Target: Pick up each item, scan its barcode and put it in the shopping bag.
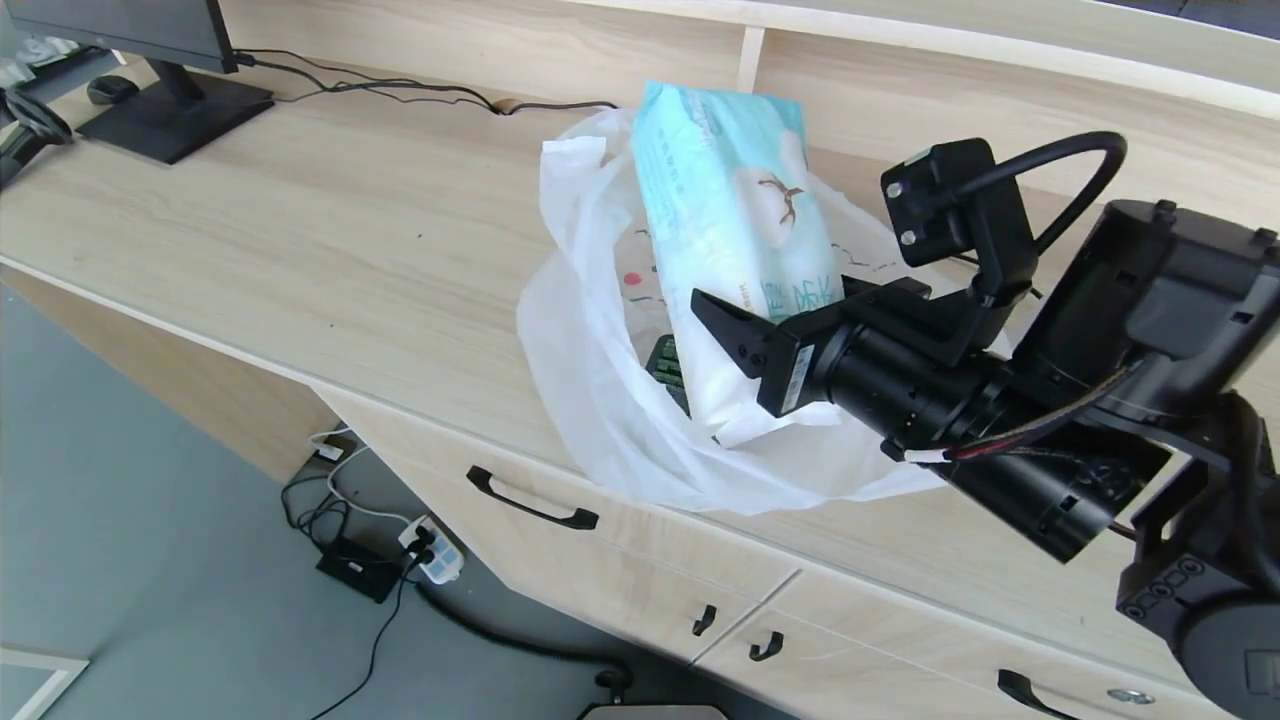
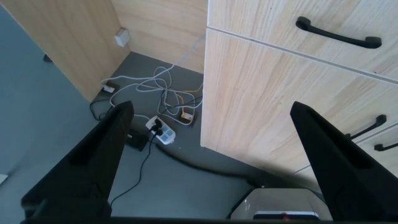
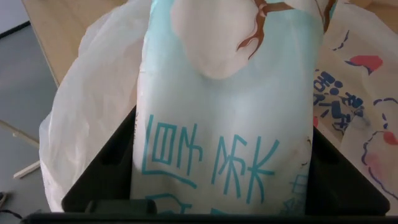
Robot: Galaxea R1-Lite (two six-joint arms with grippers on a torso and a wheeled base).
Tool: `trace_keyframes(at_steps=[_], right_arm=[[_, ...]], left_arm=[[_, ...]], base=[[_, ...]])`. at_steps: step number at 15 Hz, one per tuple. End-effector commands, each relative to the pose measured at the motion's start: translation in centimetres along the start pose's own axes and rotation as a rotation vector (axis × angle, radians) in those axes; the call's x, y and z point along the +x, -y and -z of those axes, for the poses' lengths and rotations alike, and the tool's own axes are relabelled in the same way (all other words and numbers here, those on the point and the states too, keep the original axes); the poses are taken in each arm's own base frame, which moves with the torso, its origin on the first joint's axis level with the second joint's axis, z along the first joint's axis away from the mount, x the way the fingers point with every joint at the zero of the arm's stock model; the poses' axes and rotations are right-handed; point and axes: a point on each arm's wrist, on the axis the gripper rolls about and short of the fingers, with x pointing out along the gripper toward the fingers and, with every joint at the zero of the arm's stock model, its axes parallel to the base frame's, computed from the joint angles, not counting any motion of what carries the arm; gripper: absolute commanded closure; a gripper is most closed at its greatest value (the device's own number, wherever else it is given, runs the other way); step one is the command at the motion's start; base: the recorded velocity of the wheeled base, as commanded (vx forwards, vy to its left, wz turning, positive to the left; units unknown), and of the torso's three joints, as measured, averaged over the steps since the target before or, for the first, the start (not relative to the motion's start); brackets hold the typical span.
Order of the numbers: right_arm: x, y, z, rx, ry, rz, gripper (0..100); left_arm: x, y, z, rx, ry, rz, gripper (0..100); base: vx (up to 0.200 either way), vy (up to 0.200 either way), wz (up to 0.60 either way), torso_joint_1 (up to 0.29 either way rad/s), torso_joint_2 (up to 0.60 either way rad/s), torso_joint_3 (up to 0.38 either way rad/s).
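A pale blue and white tissue pack (image 1: 735, 230) stands upright in the open white plastic shopping bag (image 1: 590, 400) on the wooden counter. My right gripper (image 1: 775, 295) is shut on the pack's lower half, one finger on each side of it. In the right wrist view the tissue pack (image 3: 224, 124) spans the gap between the black fingers (image 3: 102, 174), with the bag (image 3: 93, 106) around it. A dark item (image 1: 665, 365) lies at the bottom of the bag, partly hidden. My left gripper (image 2: 211, 112) hangs open below counter height, facing the drawer fronts and floor, holding nothing.
A monitor stand (image 1: 175, 110), a mouse (image 1: 110, 88) and a black cable (image 1: 420, 95) are at the counter's (image 1: 300, 240) far left. Drawers with black handles (image 1: 530, 500) run below the front edge. A power strip (image 1: 432, 552) and cords lie on the floor.
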Motion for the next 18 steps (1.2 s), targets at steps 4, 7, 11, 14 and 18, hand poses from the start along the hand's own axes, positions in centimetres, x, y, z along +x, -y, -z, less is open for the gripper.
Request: trace_keyframes(at_steps=[4,7,11,14,18], right_arm=[[0.0,0.9,1.7,-0.133,-0.049,-0.043,100],[0.4,0.8,1.9,-0.109,-0.053,-0.046,100],[0.4,0.7,2.0,-0.099,-0.059,-0.048,0],[0.5,0.7,1.7,-0.096,-0.045,-0.045,0],[0.0,1.0,-0.3,-0.074,0.04,-0.029,0]], left_arm=[[0.0,0.0,0.0,-0.002,-0.001,0.0,0],[0.0,0.0,0.0,-0.002,-0.001,0.0,0],[0.0,0.0,0.0,-0.004,-0.003,0.001,0],[0.0,0.0,0.0,-0.004,-0.005,0.0,0],[0.0,0.0,0.0,-0.004,-0.004,0.002,0]], base=[[0.0,0.0,0.0,0.0,0.0,0.0],[0.0,0.0,0.0,0.0,0.0,0.0],[0.0,0.0,0.0,0.0,0.0,0.0],[0.0,0.0,0.0,0.0,0.0,0.0],[0.0,0.0,0.0,0.0,0.0,0.0]])
